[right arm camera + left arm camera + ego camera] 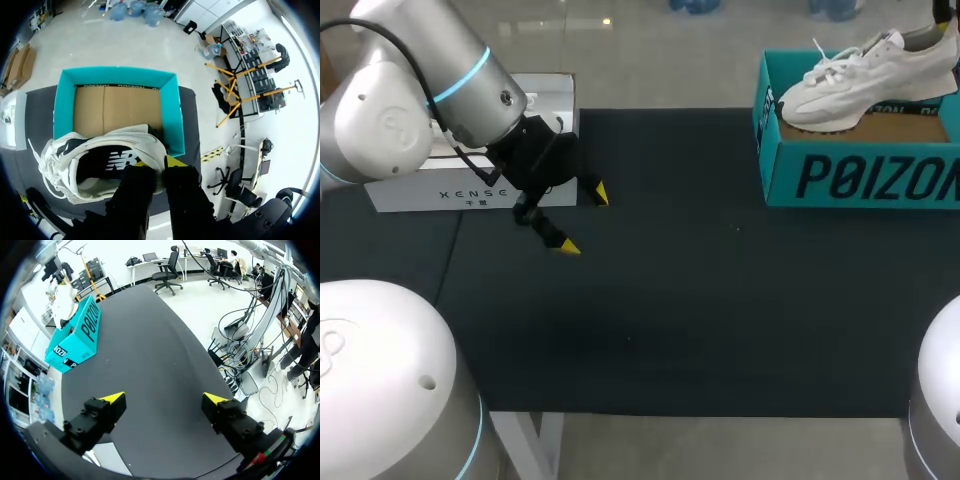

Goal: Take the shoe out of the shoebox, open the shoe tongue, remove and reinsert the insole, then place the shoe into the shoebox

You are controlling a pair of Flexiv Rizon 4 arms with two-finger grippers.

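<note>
A white sneaker (850, 85) hangs tilted over the open teal shoebox (860, 175) at the back right of the table, with its toe toward the box's left wall. In the right wrist view my right gripper (157, 167) is shut on the heel collar of the sneaker (90, 165), above the shoebox (170, 115) with its bare cardboard floor. My left gripper (584, 218) hovers open over the black mat at the left, holding nothing. In the left wrist view the left gripper (165, 398) has only mat between its fingers, and the shoebox (80, 335) and sneaker (62, 300) lie far ahead.
A white box (470, 185) lies at the back left, partly under my left arm. The black mat (700, 300) covers the table between the two boxes.
</note>
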